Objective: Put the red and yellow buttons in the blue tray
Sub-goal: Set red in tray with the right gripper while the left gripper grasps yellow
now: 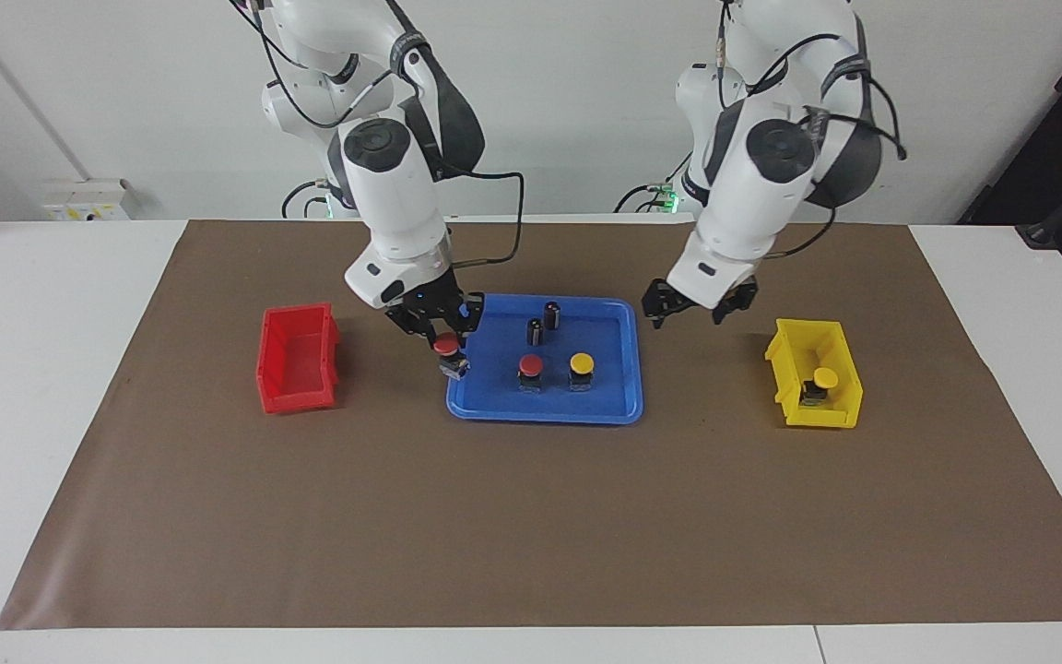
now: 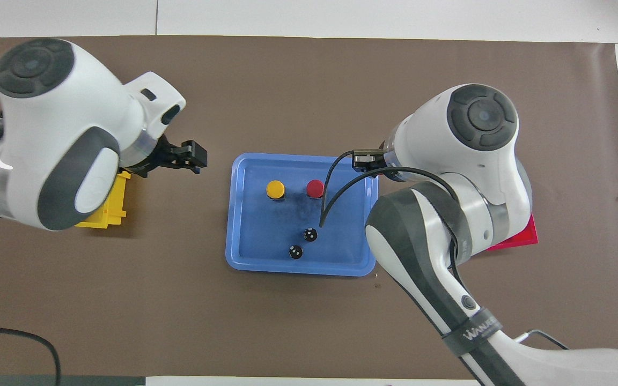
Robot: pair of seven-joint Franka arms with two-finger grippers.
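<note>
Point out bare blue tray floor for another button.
Bare: blue tray strip at the right arm's end, by the right gripper's held red button; also the corner nearest the left arm. Crowded: middle, resting red button, yellow button, dark cylinders.

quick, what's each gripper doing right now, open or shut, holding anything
Left gripper: open, empty, in the air between the blue tray and the yellow bin.
Right gripper: shut on a red button, over the tray's edge.

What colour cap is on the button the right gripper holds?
Red, clearest in the facing view; the right gripper carries it over the blue tray's edge.
</note>
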